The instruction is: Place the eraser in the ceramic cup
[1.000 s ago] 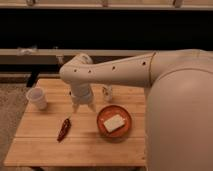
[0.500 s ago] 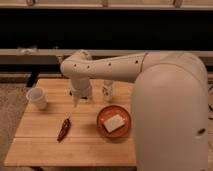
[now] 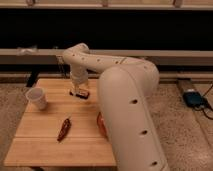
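One gripper [image 3: 79,90] of mine, above the eraser [image 3: 80,94] on the table [image 3: 40,142], far side | grip: cannot tell | cup [image 3: 37,98] apart, left in view | pepper [image 3: 64,129] nearer.

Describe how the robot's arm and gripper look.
The arm is cream-white, built of thick rounded segments dotted with small dark holes. The gripper, over the far side of the table, is the same cream colour. No cables show on the arm.

Wooden table [image 3: 42,145] bears ceramic cup [image 3: 37,98], chili pepper [image 3: 64,129]; claw [image 3: 79,92] just above.
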Controlling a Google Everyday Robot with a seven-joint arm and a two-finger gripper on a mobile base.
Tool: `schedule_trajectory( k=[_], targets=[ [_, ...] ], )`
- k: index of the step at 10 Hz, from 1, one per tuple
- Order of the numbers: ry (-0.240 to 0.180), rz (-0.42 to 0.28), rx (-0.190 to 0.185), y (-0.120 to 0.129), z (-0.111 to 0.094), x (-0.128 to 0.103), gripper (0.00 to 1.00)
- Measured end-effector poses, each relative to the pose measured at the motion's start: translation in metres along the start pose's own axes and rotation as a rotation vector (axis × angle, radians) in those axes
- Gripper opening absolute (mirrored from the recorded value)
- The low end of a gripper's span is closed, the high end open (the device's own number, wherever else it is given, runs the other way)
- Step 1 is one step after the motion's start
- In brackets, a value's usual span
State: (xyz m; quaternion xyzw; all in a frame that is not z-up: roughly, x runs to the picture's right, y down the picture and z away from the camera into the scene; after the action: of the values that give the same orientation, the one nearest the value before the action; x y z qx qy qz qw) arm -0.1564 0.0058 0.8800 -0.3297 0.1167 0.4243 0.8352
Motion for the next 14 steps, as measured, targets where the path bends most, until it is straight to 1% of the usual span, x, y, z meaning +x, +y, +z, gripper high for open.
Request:
schedule_trajectory(
  k=[1, 3, 4, 5, 7, 9, 11, 14],
  targets=[
    [0.002, -0.054, -0.013, -0.003, 0.016, -0.016, 0.65],
    [-0.002, -0.142, -0.04, -0.019, 0.044, -0.045, 0.65],
    [-0.005, -0.162, -0.049, -0.029, 0.054, -0.053, 0.65],
    [-0.008, -0.169, -0.05, -0.035, 0.059, -0.056, 0.65],
    [-0.015, -0.18, -0.042, -0.036, 0.063, -0.063, 0.65],
    [-0.008, -0.192, -0.029, -0.035, 0.067, -0.065, 0.65],
    [0.005, -0.215, 0.0, -0.03, 0.072, -0.062, 0.65],
    [0.021, -0.232, 0.018, -0.02, 0.081, -0.061, 0.65]
  ],
)
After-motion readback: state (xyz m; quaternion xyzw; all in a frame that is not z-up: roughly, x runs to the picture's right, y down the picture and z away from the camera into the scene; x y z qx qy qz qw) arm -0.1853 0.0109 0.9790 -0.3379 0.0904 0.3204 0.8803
